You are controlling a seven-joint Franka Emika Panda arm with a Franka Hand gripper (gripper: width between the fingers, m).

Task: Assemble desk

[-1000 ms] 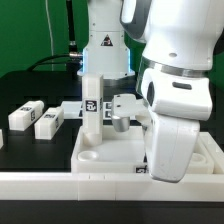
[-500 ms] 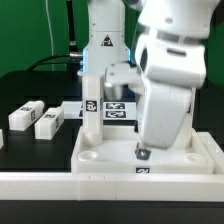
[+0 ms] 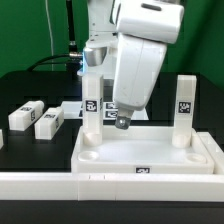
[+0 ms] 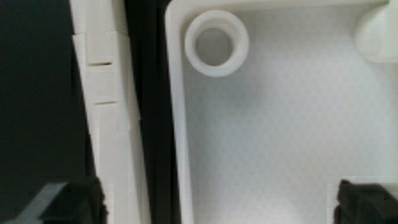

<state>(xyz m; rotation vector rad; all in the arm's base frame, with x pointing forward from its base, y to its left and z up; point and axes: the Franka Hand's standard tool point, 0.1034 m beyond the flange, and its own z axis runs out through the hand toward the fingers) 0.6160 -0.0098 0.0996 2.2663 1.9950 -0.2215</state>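
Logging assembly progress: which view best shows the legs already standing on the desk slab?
The exterior view: on its left the first upright leg, on its right the second upright leg, both standing on the slab, tags facing the camera. The wrist view shows only the base of one leg, the slab's floor and one empty round socket.

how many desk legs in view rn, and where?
4. Outer loose leg and inner loose leg lie on the table at the exterior view's left; left upright leg and right upright leg stand on the slab. The arm may hide others.
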